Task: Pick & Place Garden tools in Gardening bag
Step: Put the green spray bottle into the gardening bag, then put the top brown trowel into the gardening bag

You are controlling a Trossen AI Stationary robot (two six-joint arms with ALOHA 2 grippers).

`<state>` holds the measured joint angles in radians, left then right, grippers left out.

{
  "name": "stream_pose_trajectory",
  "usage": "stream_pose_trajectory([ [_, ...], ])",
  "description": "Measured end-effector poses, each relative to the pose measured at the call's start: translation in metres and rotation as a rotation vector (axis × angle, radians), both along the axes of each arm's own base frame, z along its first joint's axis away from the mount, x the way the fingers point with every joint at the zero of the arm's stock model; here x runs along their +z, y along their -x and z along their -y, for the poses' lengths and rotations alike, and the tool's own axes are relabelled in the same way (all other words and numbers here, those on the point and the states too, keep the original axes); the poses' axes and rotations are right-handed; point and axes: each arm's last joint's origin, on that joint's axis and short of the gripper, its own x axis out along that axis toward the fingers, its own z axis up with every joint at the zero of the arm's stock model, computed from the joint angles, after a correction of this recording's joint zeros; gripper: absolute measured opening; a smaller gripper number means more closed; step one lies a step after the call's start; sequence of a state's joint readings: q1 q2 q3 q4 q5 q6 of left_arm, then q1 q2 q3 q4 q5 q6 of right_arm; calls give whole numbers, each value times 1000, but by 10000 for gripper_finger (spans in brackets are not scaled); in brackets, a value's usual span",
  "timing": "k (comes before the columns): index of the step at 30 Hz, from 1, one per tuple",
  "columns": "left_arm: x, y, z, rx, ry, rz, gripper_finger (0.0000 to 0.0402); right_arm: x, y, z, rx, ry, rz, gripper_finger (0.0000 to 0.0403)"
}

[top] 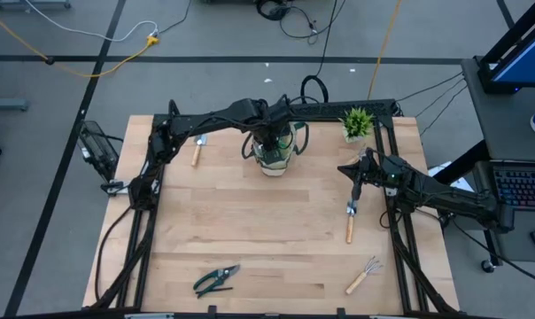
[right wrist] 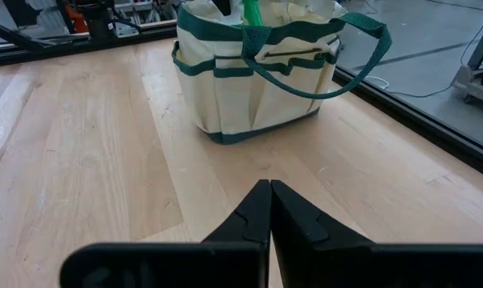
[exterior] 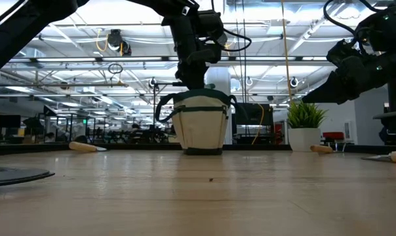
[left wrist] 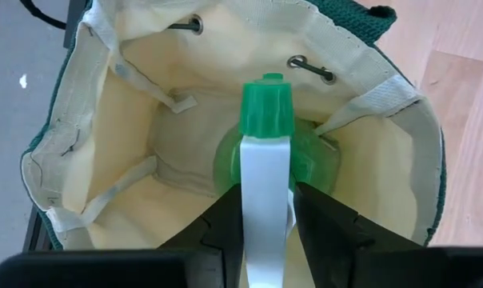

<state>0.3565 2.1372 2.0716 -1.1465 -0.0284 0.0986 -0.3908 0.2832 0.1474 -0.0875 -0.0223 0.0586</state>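
The beige gardening bag (top: 274, 156) with dark green trim stands upright at the table's far middle; it also shows in the low view (exterior: 201, 128). My left gripper (top: 271, 135) is above its open mouth, shut on the green spray bottle (left wrist: 305, 156), which is inside the bag. My right gripper (top: 347, 170) is shut and empty above the table to the right of the bag (right wrist: 257, 80). One wooden-handled trowel (top: 350, 221) lies near it, and another (top: 197, 151) lies left of the bag. The hand rake (top: 363, 276) and the pruning shears (top: 216, 279) lie near the front edge. My left gripper pinches the spray bottle's white sprayer head (left wrist: 265, 192) between its two fingers, just behind the green nozzle tip (left wrist: 265, 104). The fingers come from above, pointing down into the bag. The bottle's green body is below the bag's rim; whether it rests on the bag's bottom, I cannot tell.
A small spiky green potted plant (top: 357, 122) stands at the far right, behind my right gripper. The bag's loop handles (right wrist: 361, 48) hang out to its sides. Bare wooden table (top: 267, 221) lies between the bag and the tools at the front.
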Motion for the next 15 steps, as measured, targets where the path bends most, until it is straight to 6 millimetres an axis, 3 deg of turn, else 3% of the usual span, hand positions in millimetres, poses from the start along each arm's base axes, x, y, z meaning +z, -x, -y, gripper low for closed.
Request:
stream_pose_trajectory([
  [7,0,0,0,14,-27,-10,121,0,0,0,0,0,0,0],
  [15,1,1,0,28,-60,-19,197,0,0,0,0,0,0,0],
])
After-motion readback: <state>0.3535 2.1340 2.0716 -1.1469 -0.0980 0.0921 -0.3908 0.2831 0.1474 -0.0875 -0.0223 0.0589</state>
